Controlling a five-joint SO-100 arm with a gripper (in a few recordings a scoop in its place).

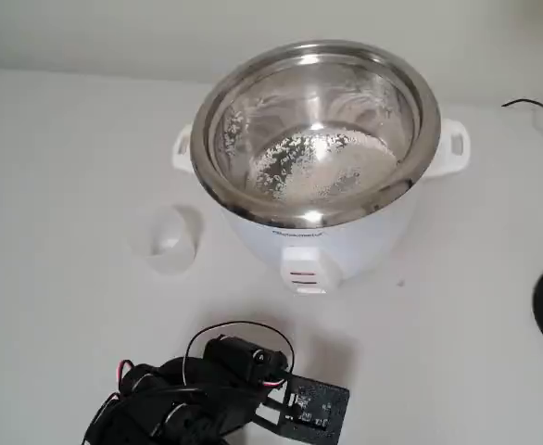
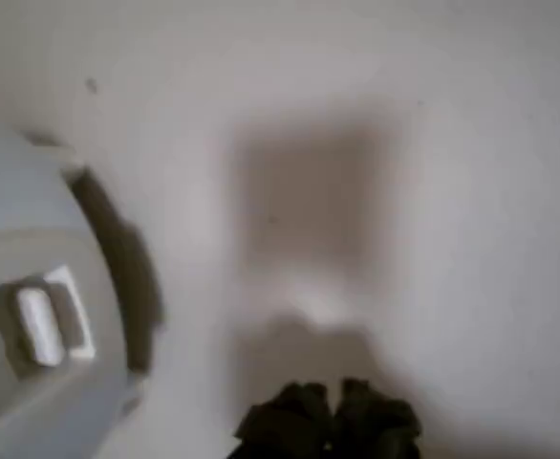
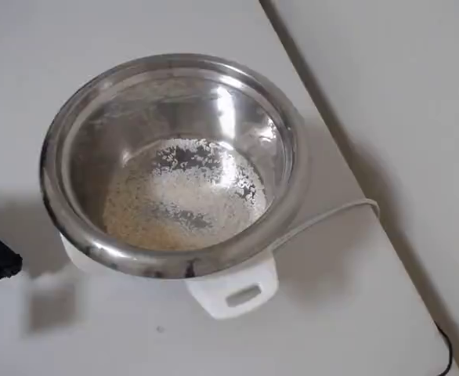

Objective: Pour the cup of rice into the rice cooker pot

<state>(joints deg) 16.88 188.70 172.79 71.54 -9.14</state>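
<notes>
The rice (image 1: 322, 167) lies in the rice cooker pot (image 1: 318, 130). The cup (image 1: 167, 238) stands on the table (image 1: 58, 306), left of it. The gripper (image 1: 309, 408) sits near; I cannot tell if its fingers are spread.

The fixed view looks down from the front; the overhead view is closer above the rice cooker pot (image 3: 175, 160), which both share. The wrist view faces the bench (image 2: 404, 191) beyond the fingers (image 2: 304, 416).
</notes>
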